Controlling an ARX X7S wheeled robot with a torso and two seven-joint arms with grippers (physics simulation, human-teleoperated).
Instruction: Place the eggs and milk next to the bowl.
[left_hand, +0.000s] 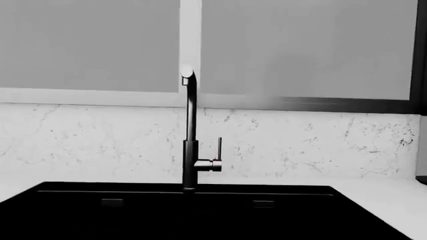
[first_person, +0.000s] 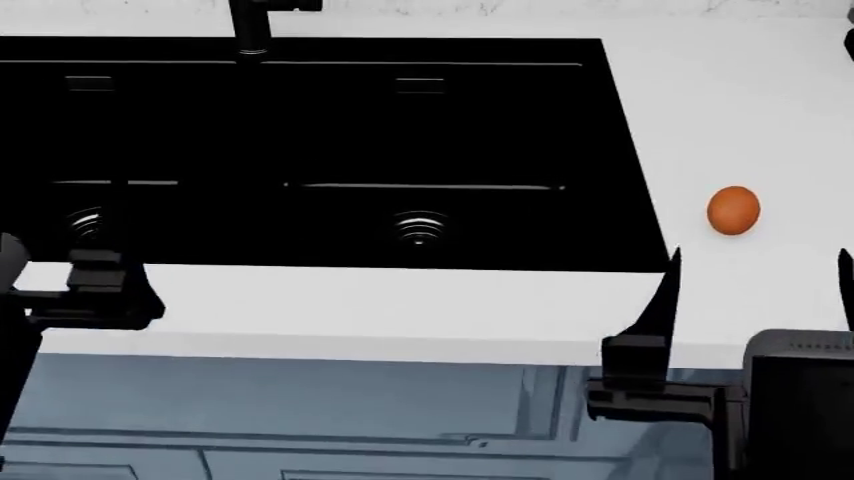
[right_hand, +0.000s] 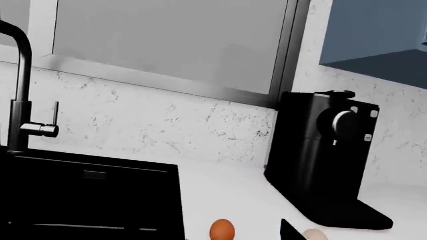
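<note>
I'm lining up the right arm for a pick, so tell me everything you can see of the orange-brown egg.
The orange-brown egg is small, smooth and evenly orange in the head view, with no patch showing there. It lies by itself on the white counter, to the right of the black sink, with nothing touching it. The right gripper sits nearer the counter's front edge, fingers apart, short of the egg. The right wrist view shows the egg low in frame, with a paler egg close by near the coffee machine.

Tabletop: smooth, matt white. Sink: black, faint sheen along its ridges. Faucet: dark polished metal. Backsplash: white, grey-veined marble look. Coffee machine: black, plastic-looking, satin. Orange-brown egg: smooth, matt. Pale egg: smooth.
</note>
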